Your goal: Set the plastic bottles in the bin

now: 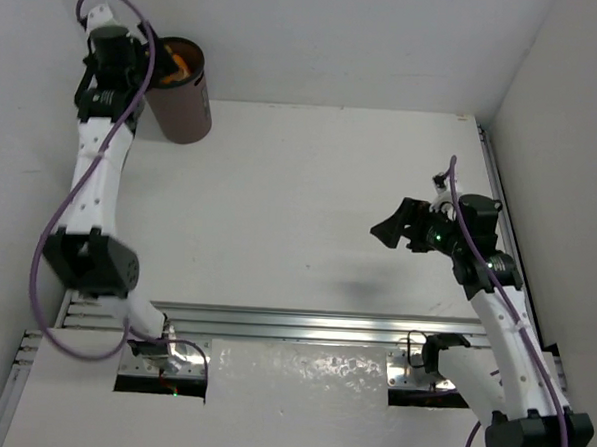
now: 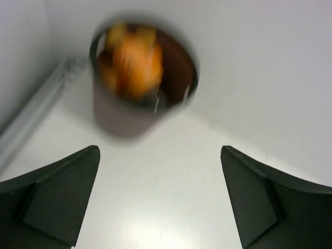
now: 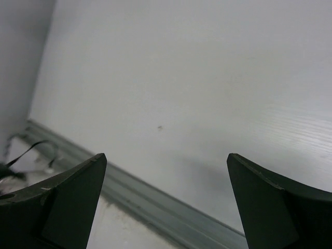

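Bottles [image 2: 132, 65]: orange ones sit in the bin [image 2: 119, 119], blurred, straight ahead of your left gripper [image 2: 160, 171], which is spread wide and empty. Left arm is nearer. Right gripper [image 3: 166, 171], also wide and empty, hangs well apart. No bottles visible outside the bin.

The white table [image 1: 310, 204] is flat and smooth, the tall dark brown bin [image 1: 187, 113] stands upright on it in the far left corner close to the walls, and a grey metal rail [image 1: 323, 323] runs along its near edge from left to right.
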Available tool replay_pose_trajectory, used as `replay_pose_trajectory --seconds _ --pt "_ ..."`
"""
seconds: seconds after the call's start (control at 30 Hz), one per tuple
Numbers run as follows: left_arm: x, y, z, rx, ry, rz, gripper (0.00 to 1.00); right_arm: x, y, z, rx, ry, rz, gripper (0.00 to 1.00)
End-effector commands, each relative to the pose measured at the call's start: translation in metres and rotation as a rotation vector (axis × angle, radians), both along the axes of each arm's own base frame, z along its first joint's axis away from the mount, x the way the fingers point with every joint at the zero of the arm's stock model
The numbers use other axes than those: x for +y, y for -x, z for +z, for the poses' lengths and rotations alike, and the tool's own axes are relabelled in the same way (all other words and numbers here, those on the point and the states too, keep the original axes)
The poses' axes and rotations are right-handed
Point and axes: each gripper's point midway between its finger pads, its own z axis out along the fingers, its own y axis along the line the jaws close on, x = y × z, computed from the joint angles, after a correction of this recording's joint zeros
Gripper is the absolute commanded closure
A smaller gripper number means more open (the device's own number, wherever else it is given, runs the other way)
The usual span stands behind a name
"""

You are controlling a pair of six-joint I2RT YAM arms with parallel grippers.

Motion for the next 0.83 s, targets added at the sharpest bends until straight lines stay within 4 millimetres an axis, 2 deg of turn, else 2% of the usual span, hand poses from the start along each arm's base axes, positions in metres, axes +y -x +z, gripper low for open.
replay_pose_trajectory --seconds 0.0,0.03,0.07,0.1,0.13,0.17,0.2,0.27,0.3,0.33,0.37,0.4,0.43,0.47,0.5,0.53,0.57,0.7,0.8 --pt "-0.035 0.088 -0.098 0.258 0.143 -0.079 0.00 -0.065 -0.008 0.034 -0.114 0.267 -0.287 0.01" --pt "-0.041 0.105 -0.111 0.269 0.145 -0.103 0.00 -0.074 -0.005 0.040 -0.129 0.295 -0.327 0.01" --pt "-0.044 0.126 -0.091 0.183 0.121 -0.112 0.00 -0.081 -0.003 0.042 -0.131 0.317 -0.362 0.01" --pt "-0.048 0.138 -0.103 0.197 0.110 -0.116 0.00 -0.083 -0.002 0.044 -0.134 0.318 -0.380 0.01" --pt "-0.050 0.154 -0.137 0.253 0.109 -0.116 0.00 -0.084 0.000 0.043 -0.131 0.309 -0.399 0.01" --pt "-0.054 0.166 -0.126 0.198 0.090 -0.133 0.00 -0.078 -0.001 0.050 -0.170 0.281 -0.376 0.01" --pt "-0.055 0.176 -0.145 0.231 0.084 -0.130 0.00 -0.075 0.000 0.046 -0.169 0.266 -0.360 0.01" --pt "-0.055 0.192 -0.141 0.220 0.033 -0.145 0.00 -0.073 0.002 0.046 -0.158 0.257 -0.354 0.01" --pt "-0.051 0.198 -0.144 0.230 0.018 -0.130 0.00 -0.075 0.003 0.049 -0.159 0.261 -0.365 0.01" --pt "-0.043 0.208 -0.138 0.216 -0.014 -0.079 0.00 -0.078 0.006 0.047 -0.144 0.276 -0.371 0.01" --pt "-0.053 0.211 -0.135 0.197 -0.029 -0.093 0.00 -0.085 0.008 0.047 -0.147 0.300 -0.405 0.01" --pt "-0.053 0.216 -0.140 0.197 -0.048 -0.078 0.00 -0.090 0.010 0.045 -0.148 0.315 -0.427 0.01" --pt "-0.056 0.223 -0.132 0.155 -0.053 -0.081 0.00 -0.093 0.011 0.044 -0.156 0.323 -0.442 0.01" --pt "-0.057 0.227 -0.133 0.149 -0.060 -0.083 0.00 -0.096 0.015 0.040 -0.172 0.323 -0.456 0.01" --pt "-0.051 0.232 -0.142 0.167 -0.079 -0.053 0.00 -0.096 0.015 0.041 -0.194 0.324 -0.452 0.01" --pt "-0.045 0.238 -0.141 0.156 -0.092 -0.023 0.00 -0.095 0.017 0.040 -0.210 0.327 -0.440 0.01" --pt "-0.046 0.242 -0.151 0.167 -0.092 -0.016 0.00 -0.094 0.019 0.034 -0.214 0.335 -0.423 0.01" --pt "-0.055 0.245 -0.142 0.094 -0.073 -0.071 0.00 -0.090 0.023 0.032 -0.231 0.313 -0.411 0.01" --pt "-0.056 0.244 -0.148 0.121 -0.066 -0.069 0.00 -0.088 0.023 0.026 -0.190 0.304 -0.406 0.01"
